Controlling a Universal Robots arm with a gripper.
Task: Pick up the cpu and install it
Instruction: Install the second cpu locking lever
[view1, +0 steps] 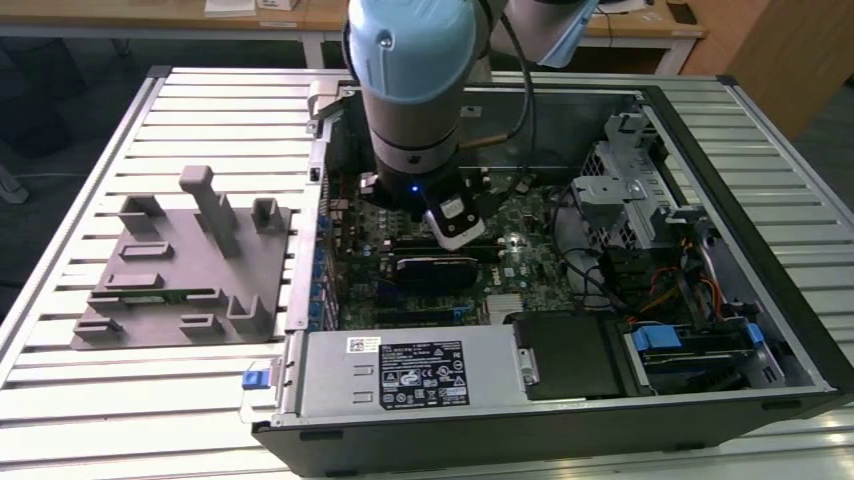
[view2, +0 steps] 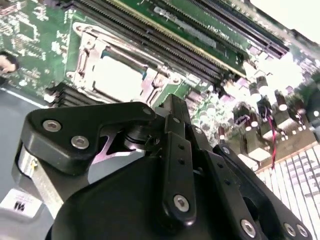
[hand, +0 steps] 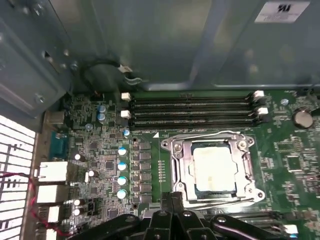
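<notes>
While fingers (hand: 172, 202) are closed, empty | cpu (hand: 214, 169) seated in socket (hand: 176, 172) | just beside fingers

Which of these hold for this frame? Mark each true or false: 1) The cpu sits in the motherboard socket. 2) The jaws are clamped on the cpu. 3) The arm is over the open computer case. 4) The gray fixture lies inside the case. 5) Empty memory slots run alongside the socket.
1) True: the cpu lies inside the socket frame in both wrist views.
2) False: the gripper stands beside the socket, apart from the cpu, with nothing in it.
3) True: the arm reaches down into the computer case.
4) False: the gray fixture lies on the table, on the exterior view's left of the case.
5) True: the memory slots lie next to the socket, empty.
</notes>
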